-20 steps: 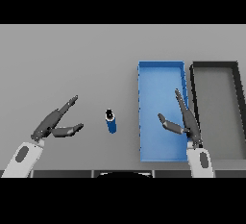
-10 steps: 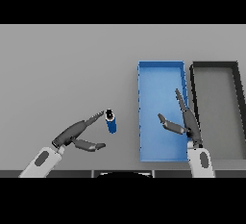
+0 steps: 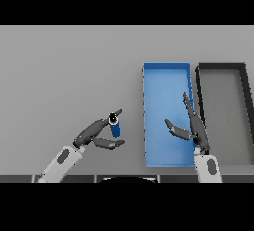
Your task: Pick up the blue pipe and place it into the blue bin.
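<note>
Fingers and thumb of the left hand (image 3: pixel 96 135) bracketed the blue pipe (image 3: pixel 115 125) without yet closing on it, fingers reaching past behind it and thumb on its near side. The pipe stood on the grey table (image 3: pixel 59 76), left of the blue bin (image 3: pixel 166 76). The grasp appeared under way; closing and lifting would come next. The right hand (image 3: pixel 191 128) hovered spread over the bin, beside a black bin (image 3: pixel 221 69).

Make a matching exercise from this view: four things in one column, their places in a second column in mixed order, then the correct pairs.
Things
1. blue pipe
2. blue bin
3. black bin
4. right robot hand

Places
A. farthest right on the table
B. over the blue bin's near right part
C. between the left robot hand's fingers and thumb
D. just left of the black bin

Pairs: 1-C, 2-D, 3-A, 4-B
</note>
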Robot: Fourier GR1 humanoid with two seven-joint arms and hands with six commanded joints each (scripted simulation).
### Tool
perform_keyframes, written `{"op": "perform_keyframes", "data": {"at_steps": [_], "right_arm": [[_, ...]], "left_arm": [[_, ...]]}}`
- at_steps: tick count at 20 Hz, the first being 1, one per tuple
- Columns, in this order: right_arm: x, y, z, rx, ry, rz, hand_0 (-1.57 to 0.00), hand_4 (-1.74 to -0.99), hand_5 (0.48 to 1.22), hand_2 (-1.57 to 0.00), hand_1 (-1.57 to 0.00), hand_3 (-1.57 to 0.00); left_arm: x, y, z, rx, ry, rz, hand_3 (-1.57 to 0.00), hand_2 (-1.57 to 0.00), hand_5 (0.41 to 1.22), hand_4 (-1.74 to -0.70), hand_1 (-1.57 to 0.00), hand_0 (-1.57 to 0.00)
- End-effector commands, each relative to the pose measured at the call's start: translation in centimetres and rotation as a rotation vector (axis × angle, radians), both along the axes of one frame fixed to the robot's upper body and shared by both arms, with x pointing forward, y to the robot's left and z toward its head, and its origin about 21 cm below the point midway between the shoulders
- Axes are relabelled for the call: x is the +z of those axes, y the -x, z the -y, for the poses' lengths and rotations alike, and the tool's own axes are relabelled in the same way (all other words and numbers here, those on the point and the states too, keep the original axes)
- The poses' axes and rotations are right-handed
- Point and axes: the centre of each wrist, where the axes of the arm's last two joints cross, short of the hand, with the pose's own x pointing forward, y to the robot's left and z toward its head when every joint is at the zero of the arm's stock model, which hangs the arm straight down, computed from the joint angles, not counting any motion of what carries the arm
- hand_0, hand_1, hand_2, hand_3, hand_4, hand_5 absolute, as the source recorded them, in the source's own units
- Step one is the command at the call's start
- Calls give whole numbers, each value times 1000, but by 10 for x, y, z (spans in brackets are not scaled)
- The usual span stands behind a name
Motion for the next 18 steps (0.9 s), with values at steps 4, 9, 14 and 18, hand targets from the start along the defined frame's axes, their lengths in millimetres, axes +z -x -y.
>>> {"op": "perform_keyframes", "data": {"at_steps": [4, 9, 14, 18], "right_arm": [[0, -1, 0, -17, 1, -15, 1, -1198, 547, 1, 1, 1], [1, 3, 3, -12, 9, 6, 1, -1188, 556, 1, 1, 1], [2, 1, 7, -20, 23, -18, 1, -1184, 562, 1, 1, 1], [1, -2, -1, -21, 22, -14, 1, -1176, 560, 1, 1, 1]], "left_arm": [[-20, -7, 6, 25, -18, 23, 1, -6, 506, -1099, 1, 1], [-19, -14, 25, 12, 121, -36, -202, -269, 635, -1217, -118, 1], [-21, -11, 38, 15, 199, -36, -1015, -1063, 997, -1505, -976, -833], [-21, -2, 46, -17, 199, -10, -1320, -1363, 1129, -1586, -1327, -1269]]}}
